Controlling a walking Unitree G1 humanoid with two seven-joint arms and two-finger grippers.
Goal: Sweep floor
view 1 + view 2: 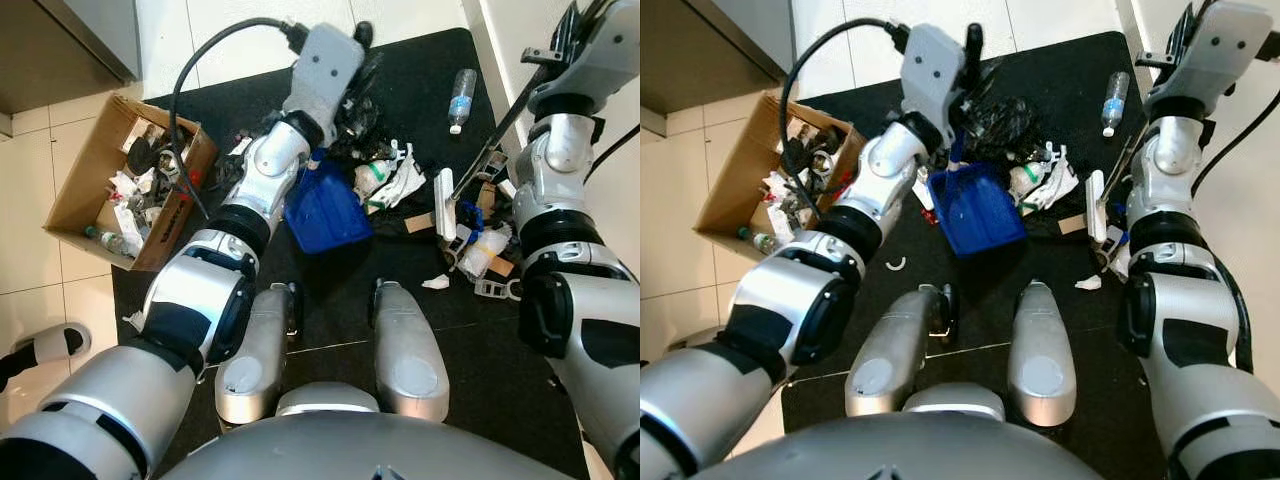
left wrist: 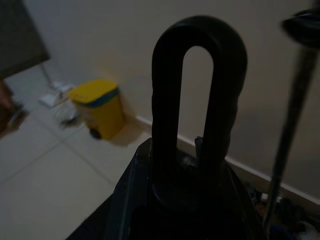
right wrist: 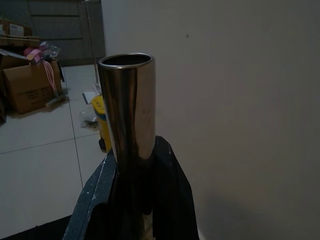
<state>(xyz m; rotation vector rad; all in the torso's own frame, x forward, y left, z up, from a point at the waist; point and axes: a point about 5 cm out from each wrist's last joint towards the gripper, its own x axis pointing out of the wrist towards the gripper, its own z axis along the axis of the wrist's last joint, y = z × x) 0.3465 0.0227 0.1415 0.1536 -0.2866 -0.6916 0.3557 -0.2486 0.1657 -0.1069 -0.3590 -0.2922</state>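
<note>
Left gripper (image 2: 199,165) fingers clamp the looped dustpan handle (image 2: 199,100); right gripper (image 3: 134,172) fingers clasp the metal broom tube (image 3: 127,105).

Glossy blue plastic dustpan (image 1: 325,208), polished metal broom handle (image 3: 127,105), matt black mat (image 1: 420,120), brown cardboard box (image 1: 85,170), seemingly clear plastic bottle (image 1: 461,99).

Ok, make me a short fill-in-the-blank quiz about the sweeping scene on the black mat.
1. The left gripper holds the handle of a dustpan coloured ____.
2. The right gripper is shut on the broom's shiny ____ pole.
3. Left of the mat, a ____ box holds rubbish.
4. A plastic ____ lies on the mat's far side, past the litter.

Missing words: blue; metal; cardboard; bottle
</note>
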